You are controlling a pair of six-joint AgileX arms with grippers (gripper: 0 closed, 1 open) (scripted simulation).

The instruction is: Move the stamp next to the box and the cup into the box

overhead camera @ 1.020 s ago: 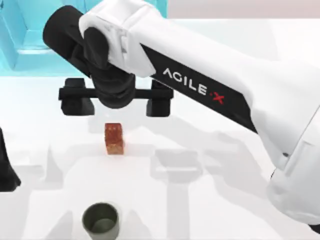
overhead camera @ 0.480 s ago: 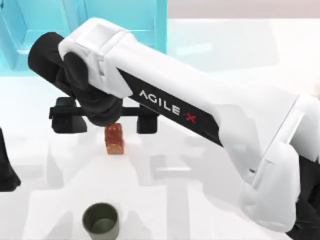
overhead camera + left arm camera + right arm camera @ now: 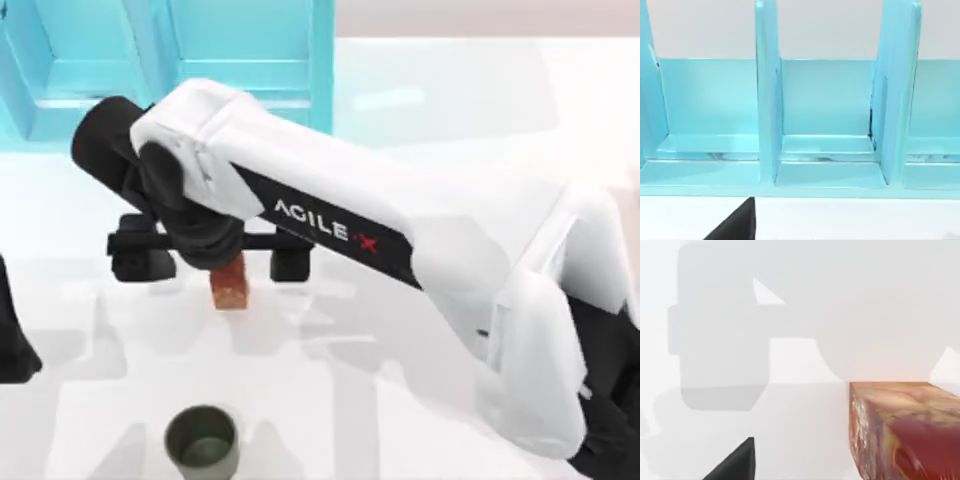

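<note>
White worktop point(image 3: 420, 420) is carrying everything. Turquoise box point(image 3: 240, 60), w/ upright dividers, is sitting at 11 o'clock along the far edge. Right arm is reaching in from 4 o'clock, its pincer point(image 3: 210, 262) hanging directly over the stamp point(image 3: 230, 287), fingers spread wide apart, one each side, not touching it. Stamp is standing upright near centre-left, well apart from the box; right wrist view is showing it close point(image 3: 900, 430). Cup point(image 3: 202, 441) is sitting at 7 o'clock, untouched. Left pincer point(image 3: 12, 340) is idling at 9 o'clock; can't tell its finger state. Step in hand, prob.: grasping the stamp. Next move is calling for lowering, closing on it, then carrying toward the box.
</note>
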